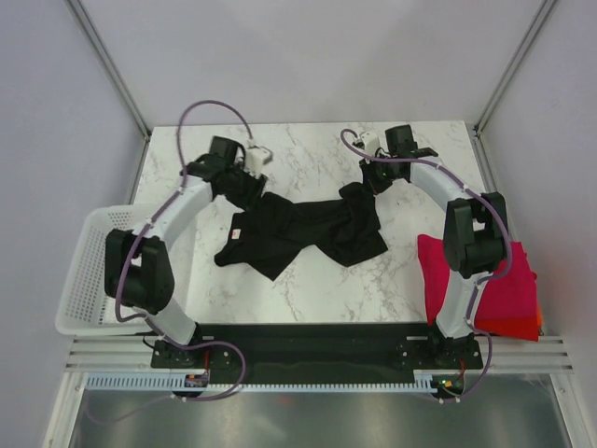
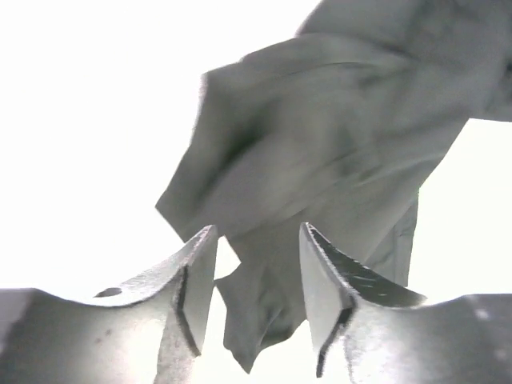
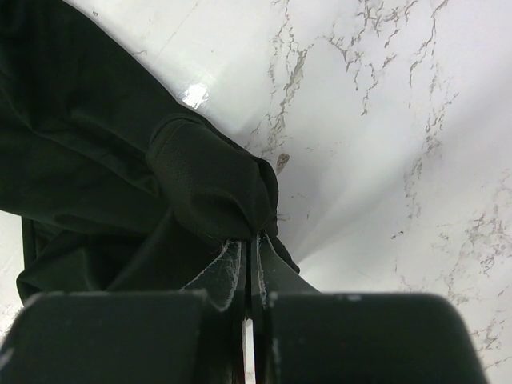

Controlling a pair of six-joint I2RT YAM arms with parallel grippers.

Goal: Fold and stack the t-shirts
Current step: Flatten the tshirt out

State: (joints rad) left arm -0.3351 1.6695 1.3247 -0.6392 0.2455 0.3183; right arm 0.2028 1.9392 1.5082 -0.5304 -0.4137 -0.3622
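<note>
From where I stand, the black t-shirt [image 1: 308, 229] lies crumpled across the middle of the marble table [image 1: 308, 154], stretched loosely between the two arms and not folded. The right gripper [image 1: 370, 179] is at the shirt's far right corner. Its wrist view shows the right gripper [image 3: 248, 248] pinched tight on a bunched fold of the black t-shirt [image 3: 96, 160], with no gap between the jaws and the pale veined table [image 3: 400, 120] just beyond. The left gripper [image 1: 248, 189] sits at the shirt's far left corner. Seen from its own wrist, the left gripper [image 2: 256, 232] has its jaws standing apart, and the black t-shirt [image 2: 320, 144] lies rumpled beyond them. A tail of cloth shows in the gap between the jaws, but they are not pressed onto it. That view is washed out bright around the cloth. Off at the table's right edge, beside the right arm, a folded magenta-red t-shirt [image 1: 518, 280] rests on top of a folded orange-red t-shirt [image 1: 513, 329], whose edge peeks out at the near side. A white mesh basket [image 1: 79, 280] sits at the left edge, next to the left arm.
</note>
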